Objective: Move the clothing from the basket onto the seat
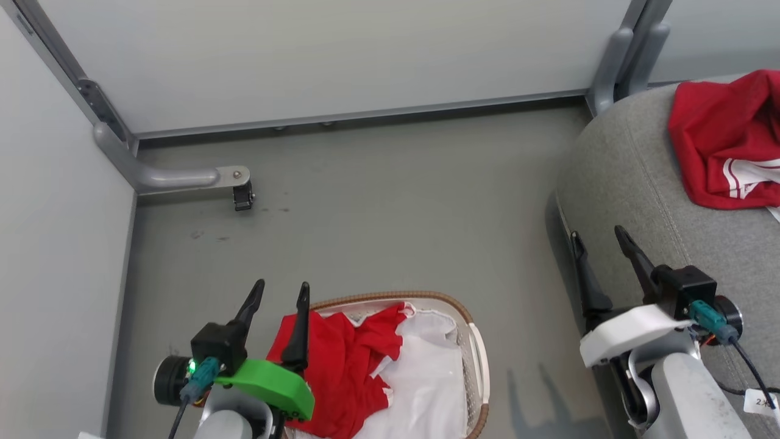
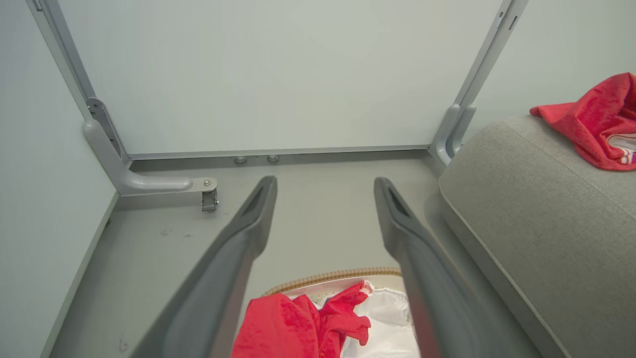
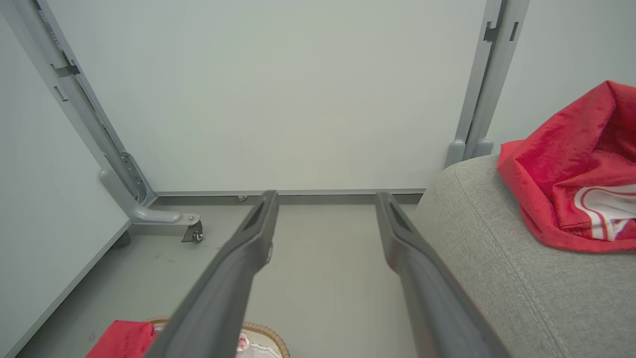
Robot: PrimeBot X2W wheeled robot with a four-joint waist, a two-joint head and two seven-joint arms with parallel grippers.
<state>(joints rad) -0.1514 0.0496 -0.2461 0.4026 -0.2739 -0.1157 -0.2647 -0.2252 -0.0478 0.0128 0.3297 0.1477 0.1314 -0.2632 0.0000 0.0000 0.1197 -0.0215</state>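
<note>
A red garment lies crumpled in the left half of the white basket, over its white liner; it also appears in the left wrist view. Another red garment with white stripes rests on the grey seat at the far right, and on the seat in the right wrist view. My left gripper hovers open above the basket's left edge, holding nothing. Beside the seat's front edge my right gripper stands open and empty.
Pale partition walls close the space at the back and left. A grey metal foot with a castor juts onto the floor at the back left. A grey post stands at the back right, next to the seat.
</note>
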